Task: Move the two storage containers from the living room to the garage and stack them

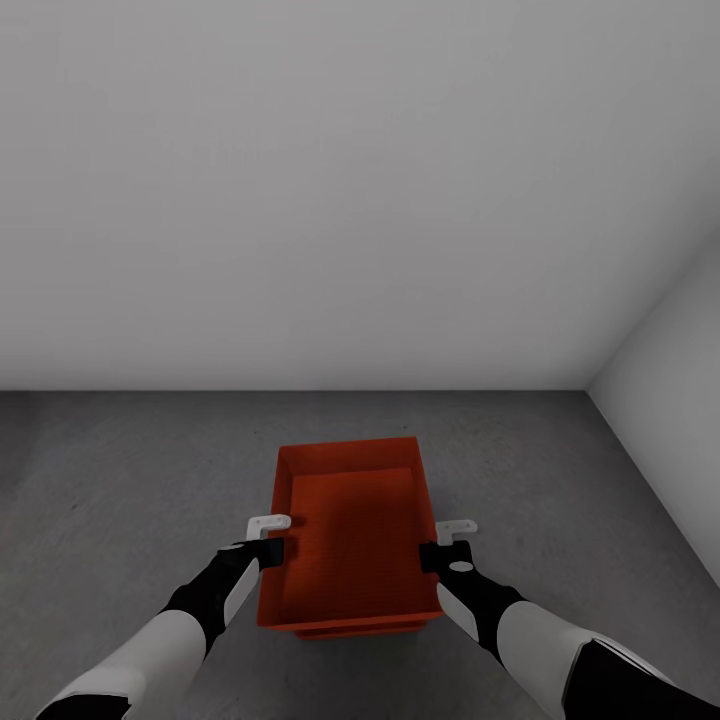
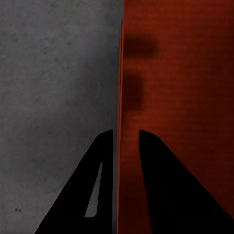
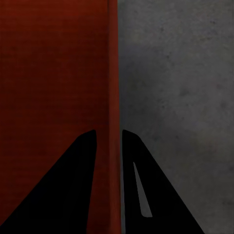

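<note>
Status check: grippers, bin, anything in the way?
Left gripper and right gripper each straddle a side wall of the red bin. Bin over grey concrete floor; second bin edge beneath it.

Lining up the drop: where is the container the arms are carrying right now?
In the head view the storage container sits low centre, between the left gripper and right gripper, over the concrete floor near the grey-white wall.

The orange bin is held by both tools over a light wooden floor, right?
Not quite: the floor is dark grey concrete, as the head view shows. The left tool and the right tool do each grip a side wall of the orange bin.
</note>
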